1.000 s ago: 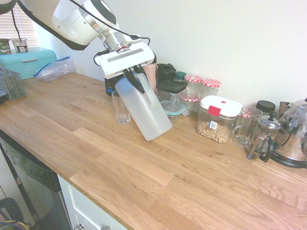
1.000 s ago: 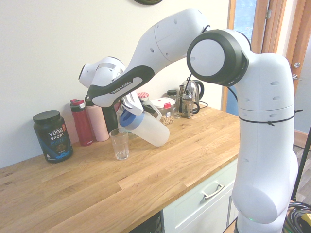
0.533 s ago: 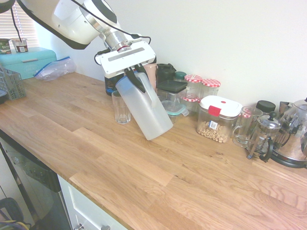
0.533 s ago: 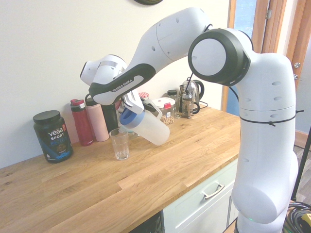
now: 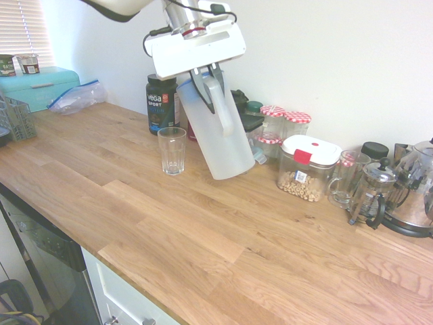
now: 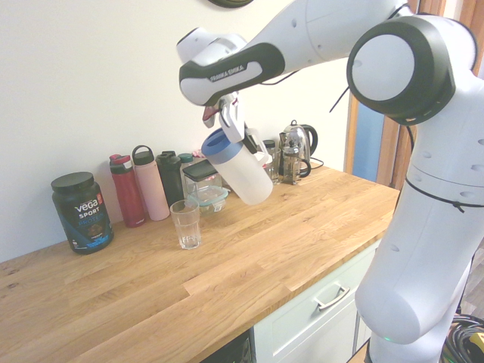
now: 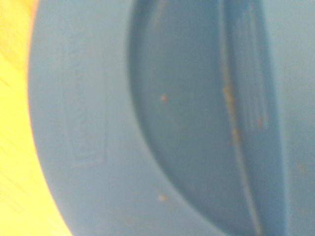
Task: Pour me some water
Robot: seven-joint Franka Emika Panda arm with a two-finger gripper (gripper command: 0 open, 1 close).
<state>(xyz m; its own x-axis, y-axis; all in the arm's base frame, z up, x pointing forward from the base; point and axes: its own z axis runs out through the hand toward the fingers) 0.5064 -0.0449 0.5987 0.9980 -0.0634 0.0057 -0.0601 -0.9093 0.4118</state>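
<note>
A frosted white plastic pitcher (image 5: 218, 132) with a blue lid (image 6: 214, 145) hangs tilted in the air, held at its handle by my gripper (image 5: 206, 78), which is shut on it. Its lid end points up and toward the glass's side, and its base hovers just above the counter. A clear empty-looking drinking glass (image 5: 172, 150) stands upright on the wooden counter (image 5: 203, 230), a short way apart from the pitcher (image 6: 236, 168) and lower than its lid; the glass (image 6: 185, 224) also shows in the second exterior view. The wrist view is filled by the blurred blue lid (image 7: 162, 118).
Along the wall stand a black Vega tub (image 6: 82, 211), red, pink and dark bottles (image 6: 151, 183), jars (image 5: 296, 125), a cereal container (image 5: 308, 167), a French press (image 5: 369, 193) and a kettle (image 5: 416, 189). A teal bread box (image 5: 37, 84) sits far left.
The arm lifted the pitcher up and away from the glass, swinging it toward the jars; the pitcher now tilts less over the glass. The grip stayed shut.
</note>
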